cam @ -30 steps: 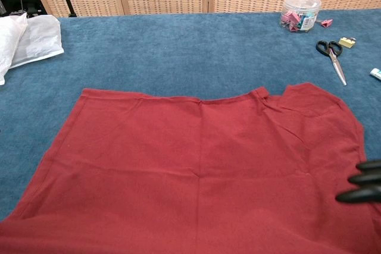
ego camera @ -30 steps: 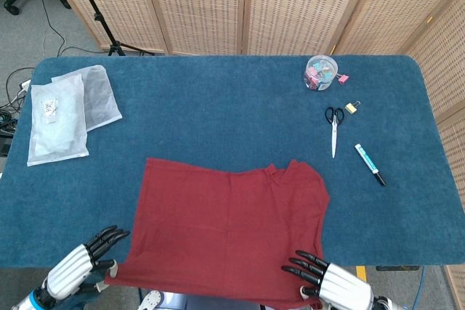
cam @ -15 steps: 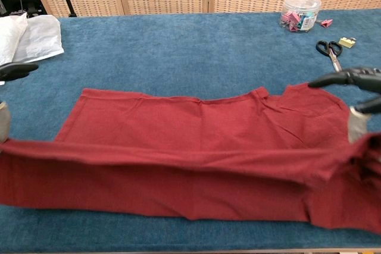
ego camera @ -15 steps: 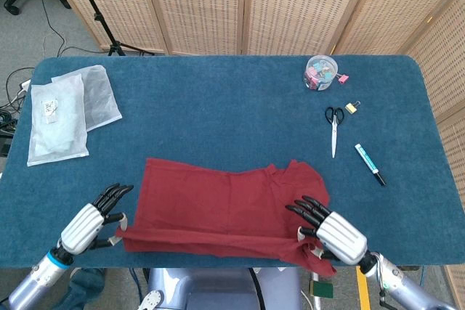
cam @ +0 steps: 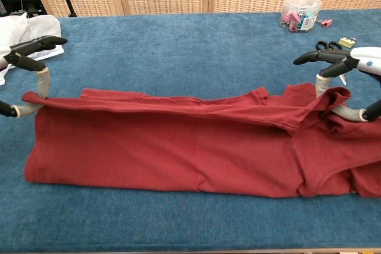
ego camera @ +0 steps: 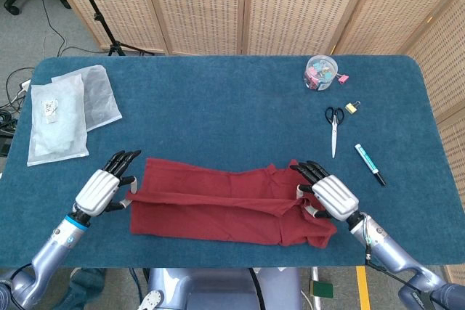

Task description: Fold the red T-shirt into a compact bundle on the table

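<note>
red T-shirt [ego camera: 218, 208], no readable writing

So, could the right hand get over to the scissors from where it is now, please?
Probably not yet: the right hand is pinching the red T-shirt's folded edge. Once it lets go, only bare blue table lies between it and the scissors.

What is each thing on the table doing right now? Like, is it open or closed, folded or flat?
red T-shirt: folded over lengthwise, near edge lifted above the far edge
left hand: pinching the shirt's left end
right hand: pinching the shirt's right end
scissors: closed, lying flat
marker: capped, lying flat
clip jar: upright, holds clips
plastic bags: lying flat, overlapping
</note>
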Tool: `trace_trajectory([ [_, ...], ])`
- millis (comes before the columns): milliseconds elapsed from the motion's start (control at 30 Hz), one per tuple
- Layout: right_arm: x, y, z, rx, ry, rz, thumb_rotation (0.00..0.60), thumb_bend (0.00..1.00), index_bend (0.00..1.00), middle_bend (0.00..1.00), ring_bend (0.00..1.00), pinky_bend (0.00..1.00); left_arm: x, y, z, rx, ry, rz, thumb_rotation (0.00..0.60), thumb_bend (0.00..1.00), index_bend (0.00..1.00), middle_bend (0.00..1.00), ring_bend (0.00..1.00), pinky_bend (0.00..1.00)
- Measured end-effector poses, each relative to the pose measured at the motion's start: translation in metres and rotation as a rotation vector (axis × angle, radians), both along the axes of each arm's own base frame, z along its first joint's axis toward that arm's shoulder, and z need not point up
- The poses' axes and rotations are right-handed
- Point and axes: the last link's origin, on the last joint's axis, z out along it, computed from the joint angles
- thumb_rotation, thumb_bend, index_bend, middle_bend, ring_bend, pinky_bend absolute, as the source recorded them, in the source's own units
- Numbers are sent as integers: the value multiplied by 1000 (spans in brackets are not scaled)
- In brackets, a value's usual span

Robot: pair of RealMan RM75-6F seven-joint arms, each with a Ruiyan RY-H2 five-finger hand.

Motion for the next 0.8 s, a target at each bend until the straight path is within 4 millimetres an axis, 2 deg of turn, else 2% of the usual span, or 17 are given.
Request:
trace_trajectory([
  [367, -3, -30, -12, -9, 54, -63, 600, 852, 632, 89, 0, 0, 6, 30, -14, 5, 47, 37, 600, 847, 755, 0, 0, 0],
  [800, -1, -45, -20, -20, 82, -100, 600, 852, 632, 89, 0, 0, 10, 43, -22, 17, 52, 60, 600, 848, 756, 0, 0, 0],
])
